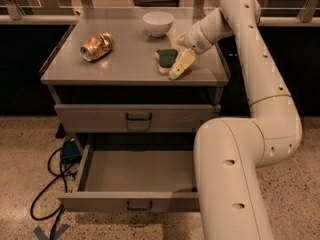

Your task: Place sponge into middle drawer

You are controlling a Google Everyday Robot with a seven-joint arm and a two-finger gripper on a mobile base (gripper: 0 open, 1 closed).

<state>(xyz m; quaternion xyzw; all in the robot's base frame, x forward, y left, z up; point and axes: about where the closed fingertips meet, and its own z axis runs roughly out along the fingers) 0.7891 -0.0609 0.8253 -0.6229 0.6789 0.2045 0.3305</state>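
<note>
Two grey drawer fronts show on the cabinet (60,74): the upper drawer (100,118) is closed, while the middle drawer (135,174) below it is pulled well out toward the camera, its shallow grey inside bare and its small dark handle centred on the front panel. On the cabinet top, right of centre and near the front edge, lies the sponge (167,57), flat, dark green scrub face up, with its yellow body showing along the near and left sides. Its long axis appears to run roughly from the front edge toward the back of the top, leaning slightly right at the far end, though the angle makes this hard to fix. The gripper (176,56) hangs low over the right part of the top, at the end of the white arm (265,84) that bends in from the right. Its fingers (182,64) stand apart: the near one slants down and left, lying against the sponge's right side, and the other pokes out farther back, toward the white bowl (158,23); they are not clamped on the sponge. A crushed gold can (97,45) lies on its side at the left of the top, well apart from the sponge. Dark cables (47,184) loop on the speckled floor left of the open drawer.
</note>
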